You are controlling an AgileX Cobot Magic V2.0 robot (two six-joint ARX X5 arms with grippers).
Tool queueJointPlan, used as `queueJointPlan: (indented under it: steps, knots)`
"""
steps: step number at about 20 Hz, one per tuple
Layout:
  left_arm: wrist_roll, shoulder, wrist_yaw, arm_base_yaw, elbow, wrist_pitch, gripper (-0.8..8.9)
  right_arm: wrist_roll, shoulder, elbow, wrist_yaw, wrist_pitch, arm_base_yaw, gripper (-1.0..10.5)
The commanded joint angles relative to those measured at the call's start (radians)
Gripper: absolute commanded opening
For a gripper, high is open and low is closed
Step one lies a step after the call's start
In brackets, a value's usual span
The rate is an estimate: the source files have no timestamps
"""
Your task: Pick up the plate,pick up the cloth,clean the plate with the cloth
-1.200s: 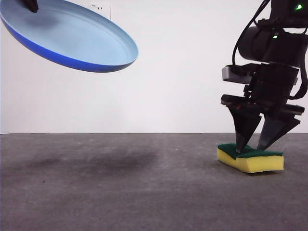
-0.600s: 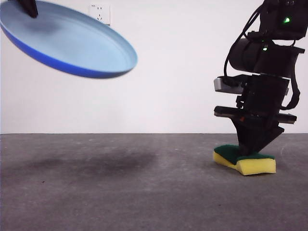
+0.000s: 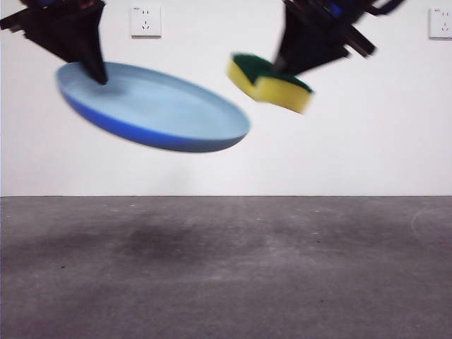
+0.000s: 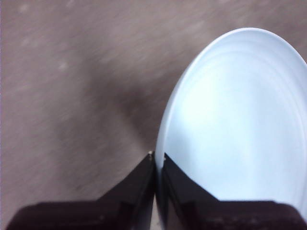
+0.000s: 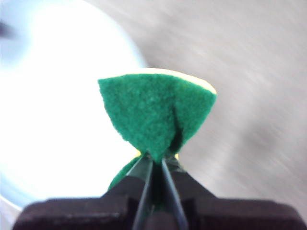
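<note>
Both arms are off the table and carrying. At the upper left of the front view the left gripper (image 3: 99,74) has its jaws clamped on the near rim of the light-blue plate (image 3: 162,106), which hangs in the air, tilted down toward the middle of the frame, well above the grey table (image 3: 226,268). The left wrist view confirms it: the two black jaws pinch the plate's rim (image 4: 160,158) with only a sliver between them. At the upper centre-right of the front view the right gripper (image 3: 279,67) is closed hard on the sponge (image 3: 272,81), yellow foam with the green scouring layer uppermost; from its own camera the green face (image 5: 158,112) is squeezed into a fan between the jaws, with the pale plate behind it at the left of that frame.

Sponge and plate are near but apart, so the step in hand looks like bringing the sponge onto the dish to start wiping. To do it well, I judge:

- Lower the sponge onto the plate's inner face, not its raised edge.
- Press lightly; the plate is held at one rim point only and could pivot or slip.
- Wipe toward the held side, keeping strokes short.
- Land the foam first, not the jaw tips.
</note>
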Motion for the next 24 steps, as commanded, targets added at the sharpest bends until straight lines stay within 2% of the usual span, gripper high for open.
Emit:
queueJointPlan:
  steps: [1, 4, 7, 10, 12, 14, 16, 17, 18, 19, 22, 24]
  knots:
    - [-0.03, -0.002, 0.013, -0.032, -0.005, 0.01, -0.08, 0.04, 0.025, -0.006, 0.003, 0.04, 0.053, -0.2]
    - [-0.051, -0.002, 0.014, -0.085, -0.005, 0.026, -0.08, 0.067, 0.067, -0.006, 0.048, 0.12, 0.136, -0.2]
    - [-0.077, -0.002, 0.013, -0.13, -0.005, 0.069, -0.08, 0.087, 0.123, -0.006, 0.046, 0.164, 0.216, -0.2]
    - [-0.078, -0.002, 0.008, -0.155, -0.005, 0.085, -0.08, 0.07, 0.159, -0.006, 0.048, 0.126, 0.266, -0.2]
    - [-0.078, -0.002, 0.006, -0.161, -0.005, 0.084, -0.08, 0.045, 0.175, -0.006, 0.054, 0.021, 0.304, -0.2]
    - [-0.077, -0.002, 0.006, -0.158, -0.005, 0.073, -0.08, 0.027, 0.175, -0.006, 0.151, -0.113, 0.331, -0.2]
    - [-0.074, -0.002, 0.006, -0.156, -0.005, 0.048, -0.08, 0.015, 0.162, -0.006, 0.383, -0.224, 0.334, -0.2]
    - [-0.07, -0.002, 0.008, -0.156, -0.005, 0.031, -0.08, 0.014, 0.153, -0.006, 0.524, -0.245, 0.33, -0.2]
    - [-0.067, -0.002, 0.008, -0.156, -0.005, 0.011, -0.08, 0.007, 0.141, -0.006, 0.653, -0.234, 0.317, -0.2]
    - [-0.065, -0.002, 0.01, -0.159, -0.005, -0.006, -0.08, -0.001, 0.127, -0.006, 0.729, -0.199, 0.302, -0.2]
    - [-0.065, -0.002, 0.012, -0.167, -0.005, -0.021, -0.08, -0.008, 0.104, -0.006, 0.741, -0.059, 0.271, -0.2]
    - [-0.066, -0.002, 0.015, -0.174, -0.005, -0.021, -0.08, -0.008, 0.1, -0.006, 0.652, 0.042, 0.251, -0.2]
